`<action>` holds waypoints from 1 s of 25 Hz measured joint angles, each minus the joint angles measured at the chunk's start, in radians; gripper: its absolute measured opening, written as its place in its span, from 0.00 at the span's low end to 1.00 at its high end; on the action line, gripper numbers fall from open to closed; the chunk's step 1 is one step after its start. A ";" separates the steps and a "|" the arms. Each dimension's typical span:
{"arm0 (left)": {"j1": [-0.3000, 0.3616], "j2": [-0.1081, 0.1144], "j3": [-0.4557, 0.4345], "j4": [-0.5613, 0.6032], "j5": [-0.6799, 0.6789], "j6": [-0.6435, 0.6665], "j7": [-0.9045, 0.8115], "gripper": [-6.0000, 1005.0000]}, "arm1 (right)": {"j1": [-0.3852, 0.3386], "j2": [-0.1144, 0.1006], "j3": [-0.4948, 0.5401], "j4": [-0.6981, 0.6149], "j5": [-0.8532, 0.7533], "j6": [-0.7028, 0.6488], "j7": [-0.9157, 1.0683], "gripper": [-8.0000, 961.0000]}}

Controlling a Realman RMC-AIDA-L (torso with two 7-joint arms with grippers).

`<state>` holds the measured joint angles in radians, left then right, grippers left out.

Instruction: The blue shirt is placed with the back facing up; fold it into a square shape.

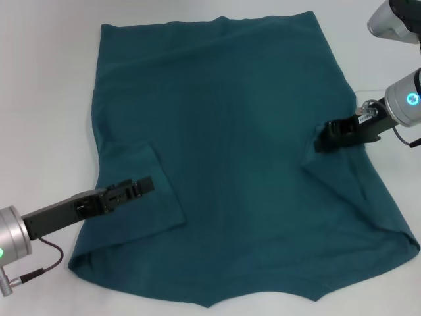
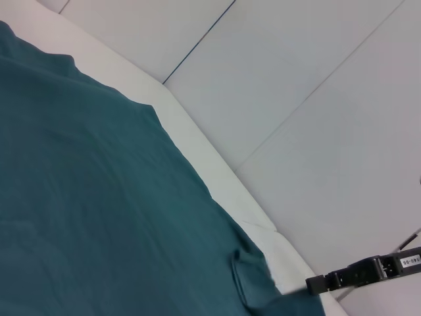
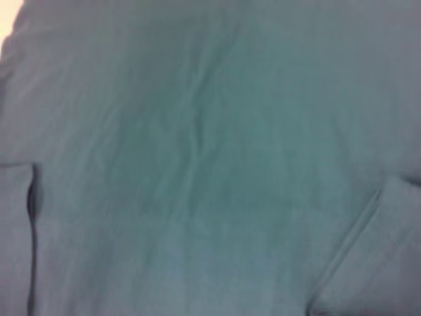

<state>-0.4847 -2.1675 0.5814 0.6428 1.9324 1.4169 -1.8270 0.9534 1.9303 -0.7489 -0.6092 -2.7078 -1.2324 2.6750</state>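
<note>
The left gripper (image 1: 146, 184) is over the shirt (image 1: 230, 151), at the sleeve that lies folded inward across the body on that side. Its fingers hold no cloth, but whether they are open, and whether they rest on the sleeve or stay clear of it, cannot be told. The right gripper (image 1: 323, 139) is at the opposite side of the shirt, at the sleeve seam where the cloth creases, reaching in from the shirt's edge. Its fingers are dark against dark cloth, and nearly closed; whether they are opening or closing cannot be told. It also shows far off in the left wrist view (image 2: 317, 284), at the shirt's edge.

The shirt lies flat on the white bench (image 1: 46, 99), plain side up, hem far from the robot and collar toward it. Its long axis runs from collar to hem, straight away from the robot, and the two grippers flank that axis, one per sleeve, about level with each other.

That is the relation that matters. Each sleeve belongs to the arm on its own side, and any fold goes inward, toward the shirt's midline. The left sleeve seems already turned in. The right sleeve also lies folded inward, under its gripper.
</note>
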 joint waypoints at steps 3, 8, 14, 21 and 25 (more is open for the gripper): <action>0.000 0.000 0.000 0.000 0.000 0.000 0.000 0.72 | 0.001 0.001 0.000 0.003 0.013 -0.004 0.001 0.13; 0.000 0.000 0.000 0.000 -0.001 0.000 0.000 0.72 | -0.012 -0.007 -0.003 0.013 0.084 -0.030 -0.022 0.24; 0.000 0.001 -0.009 0.000 -0.001 0.003 0.000 0.72 | -0.067 -0.030 0.023 -0.021 0.181 -0.066 -0.082 0.35; 0.022 0.016 -0.028 0.026 0.006 0.082 -0.119 0.72 | -0.207 -0.091 0.078 -0.024 0.476 -0.213 -0.209 0.53; 0.051 0.040 -0.030 0.080 0.018 0.226 -0.256 0.72 | -0.253 -0.110 0.082 -0.006 0.539 -0.300 -0.240 0.61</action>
<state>-0.4342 -2.1271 0.5515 0.7224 1.9499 1.6431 -2.0833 0.7007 1.8202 -0.6671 -0.6154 -2.1690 -1.5324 2.4352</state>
